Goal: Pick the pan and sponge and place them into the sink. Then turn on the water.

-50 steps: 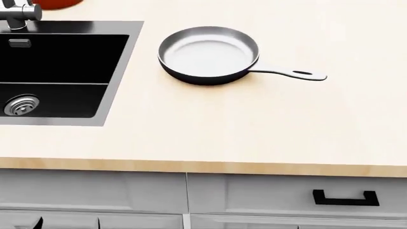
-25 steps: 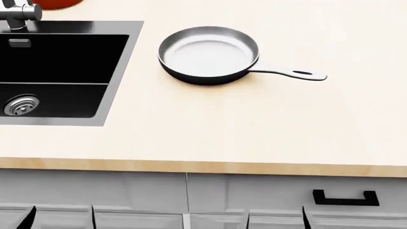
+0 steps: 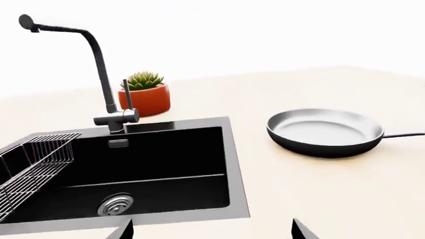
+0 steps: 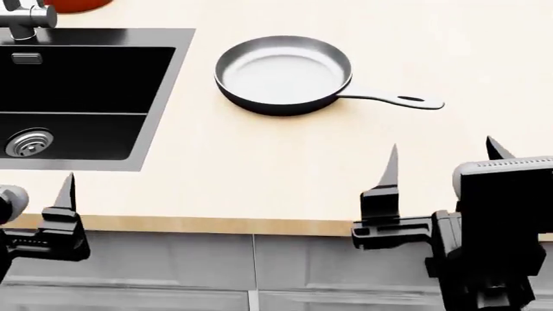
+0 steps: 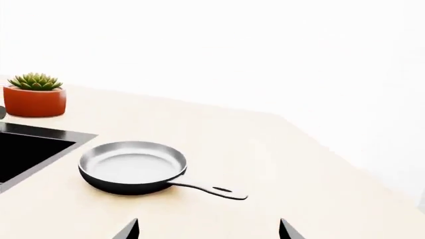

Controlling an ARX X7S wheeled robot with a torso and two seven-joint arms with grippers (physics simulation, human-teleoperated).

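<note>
The pan (image 4: 283,71) sits on the wooden counter right of the sink (image 4: 164,97), with its thin handle (image 4: 397,100) pointing right. It also shows in the left wrist view (image 3: 324,130) and the right wrist view (image 5: 133,165). My left gripper (image 4: 19,194) is open and empty at the counter's front edge, below the sink's front rim (image 3: 211,231). My right gripper (image 4: 442,154) is open and empty over the counter's front edge, nearer than the pan handle (image 5: 208,230). The sponge is out of view. No water runs from the faucet (image 3: 99,64).
A succulent in a red pot (image 3: 145,94) stands behind the sink by the faucet. A wire rack (image 3: 33,164) hangs in the sink's left part, and the drain (image 3: 116,204) is in its floor. Cabinet drawers lie below the counter's front edge (image 4: 259,225).
Both grippers have risen from below the frame into the head view, up to the counter's front edge. The pan has not moved.
</note>
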